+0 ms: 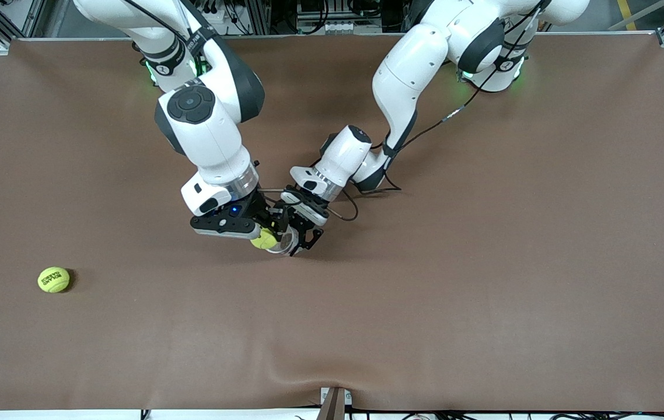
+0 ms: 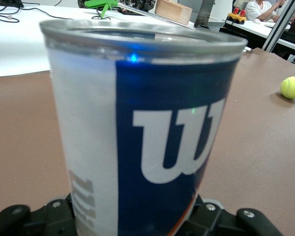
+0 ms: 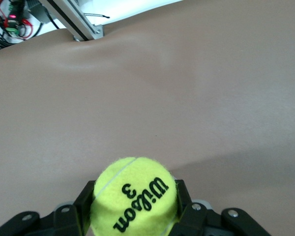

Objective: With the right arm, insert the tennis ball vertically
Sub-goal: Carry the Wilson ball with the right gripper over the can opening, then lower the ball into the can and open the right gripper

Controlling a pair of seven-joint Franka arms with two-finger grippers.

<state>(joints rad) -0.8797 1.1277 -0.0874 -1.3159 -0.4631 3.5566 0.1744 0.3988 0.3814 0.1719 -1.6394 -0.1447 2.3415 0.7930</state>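
Note:
My right gripper (image 1: 263, 238), with a blue light on its body, is shut on a yellow tennis ball (image 1: 264, 240); the ball fills the right wrist view (image 3: 133, 200) between the fingers (image 3: 83, 206). It is held above the open rim of a clear tennis-ball can (image 1: 285, 240). My left gripper (image 1: 303, 236) is shut on that can, which stands upright in the left wrist view (image 2: 142, 132) with a blue and white label. The two grippers meet over the middle of the table.
A second tennis ball (image 1: 53, 279) lies on the brown table (image 1: 483, 262) toward the right arm's end, nearer the front camera; it also shows in the left wrist view (image 2: 292, 87). A black cable (image 1: 425, 131) hangs from the left arm.

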